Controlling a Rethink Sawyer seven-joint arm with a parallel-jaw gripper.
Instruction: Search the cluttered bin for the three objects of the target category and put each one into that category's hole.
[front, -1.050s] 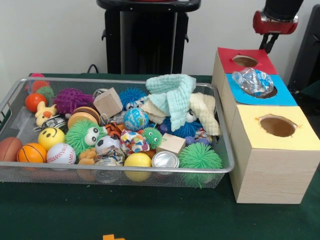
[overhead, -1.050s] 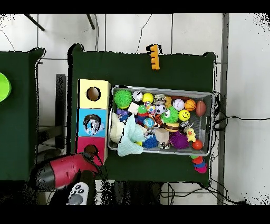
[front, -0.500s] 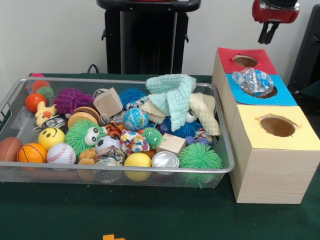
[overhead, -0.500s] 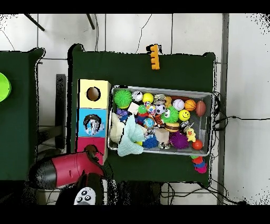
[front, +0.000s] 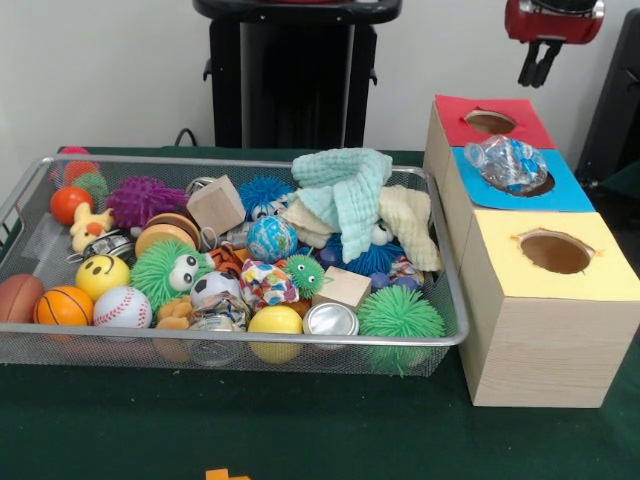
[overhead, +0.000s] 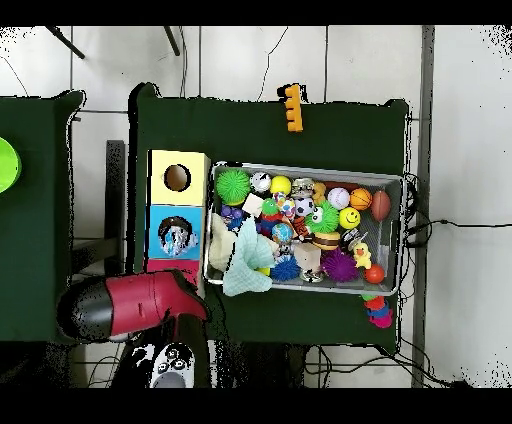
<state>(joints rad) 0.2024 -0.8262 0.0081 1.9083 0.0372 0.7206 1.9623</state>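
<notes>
A crumpled clear plastic bottle (front: 506, 162) lies across the hole of the blue-topped box (front: 565, 192), only partly sunk in; from above the bottle (overhead: 175, 238) fills that hole. My gripper (front: 538, 72) hangs high above the red-topped box (front: 490, 122), its two dark fingers closed with nothing between them. In the overhead view the red arm (overhead: 140, 305) covers the red box and hides the gripper. The wire bin (front: 230, 345) holds balls, fuzzy toys, a silver can (front: 331, 319), wooden blocks (front: 216, 205) and cloths (front: 345, 185).
The yellow-topped box (front: 555, 252) stands nearest the camera with its hole uncovered. All three boxes line up against the bin's right side. A small orange piece (overhead: 291, 107) lies on the green cloth in front of the bin. A black stand rises behind the bin.
The gripper has risen a little at the top of the front view. From above, the red arm has swung across over the red box.
</notes>
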